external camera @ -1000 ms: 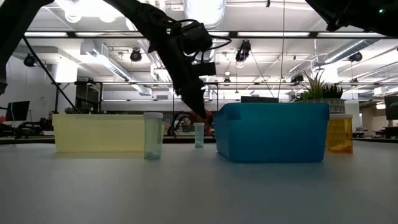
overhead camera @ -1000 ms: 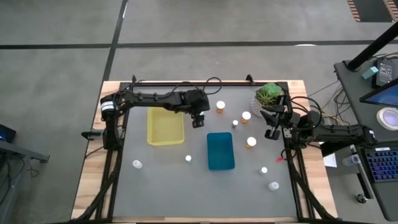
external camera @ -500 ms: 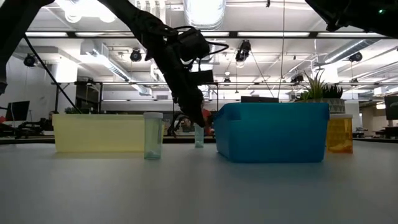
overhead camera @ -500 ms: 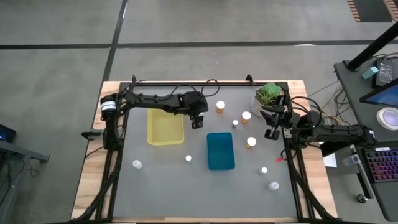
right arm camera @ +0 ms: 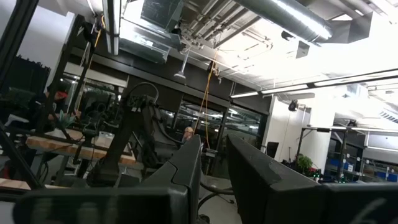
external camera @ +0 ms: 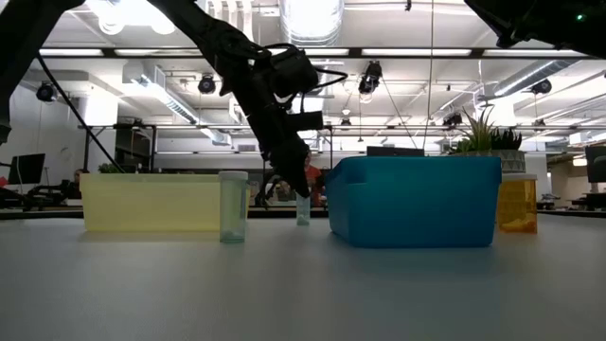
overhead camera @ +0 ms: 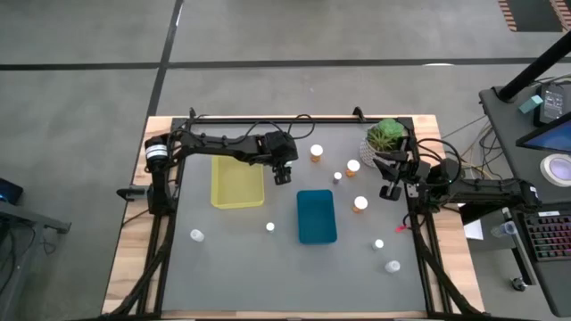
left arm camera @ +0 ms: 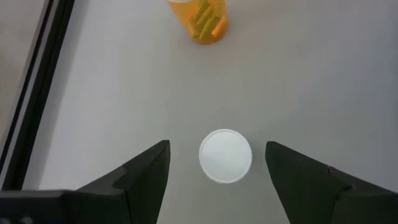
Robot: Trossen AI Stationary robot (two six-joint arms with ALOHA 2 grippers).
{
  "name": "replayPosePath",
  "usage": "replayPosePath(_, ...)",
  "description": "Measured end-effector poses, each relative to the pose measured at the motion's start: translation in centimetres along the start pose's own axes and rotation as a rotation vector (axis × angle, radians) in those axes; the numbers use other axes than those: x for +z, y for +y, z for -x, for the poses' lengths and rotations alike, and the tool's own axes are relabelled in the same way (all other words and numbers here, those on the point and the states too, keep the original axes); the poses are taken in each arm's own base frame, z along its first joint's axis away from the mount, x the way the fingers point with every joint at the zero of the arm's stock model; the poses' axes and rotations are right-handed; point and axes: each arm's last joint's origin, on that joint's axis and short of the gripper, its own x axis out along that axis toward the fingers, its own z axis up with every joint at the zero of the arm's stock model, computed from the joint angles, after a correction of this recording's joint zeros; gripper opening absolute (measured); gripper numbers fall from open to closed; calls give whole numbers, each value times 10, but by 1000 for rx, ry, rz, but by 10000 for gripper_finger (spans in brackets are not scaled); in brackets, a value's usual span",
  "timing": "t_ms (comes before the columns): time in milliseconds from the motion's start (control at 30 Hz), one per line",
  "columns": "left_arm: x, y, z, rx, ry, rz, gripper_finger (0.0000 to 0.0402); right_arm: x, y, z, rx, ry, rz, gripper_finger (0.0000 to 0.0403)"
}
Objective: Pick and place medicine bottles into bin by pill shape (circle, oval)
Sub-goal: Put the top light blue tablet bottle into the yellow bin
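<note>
Yellow bin (overhead camera: 237, 181) and blue bin (overhead camera: 316, 216) hold no bottles

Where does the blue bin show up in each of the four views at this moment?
High view: the blue bin lies just right of centre on the table.
Low view: its side wall fills the middle right, standing on the table.
Left wrist view: only a sliver of it shows at the right edge.
Right wrist view: not in it.
Shared landmark: the yellow bin, left of the blue one in the high view and also to its left in the low view.
</note>
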Motion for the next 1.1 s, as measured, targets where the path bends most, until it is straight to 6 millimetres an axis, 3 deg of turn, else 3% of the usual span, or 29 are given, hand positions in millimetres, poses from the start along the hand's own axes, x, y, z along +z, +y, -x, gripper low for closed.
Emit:
replayPosePath(167, -2, -1, -1, -1, 7, -1, 234, 0, 0, 0, 0, 0, 0, 68)
replayPosePath(667, -5, -2, -3, -3, 13, 23, 137, 0, 0, 0, 0, 0, 0, 68)
replayPosePath(1100, -4, -2, -3, -10, -5, 25, 132, -2, 1, 0, 7, 18, 13, 68)
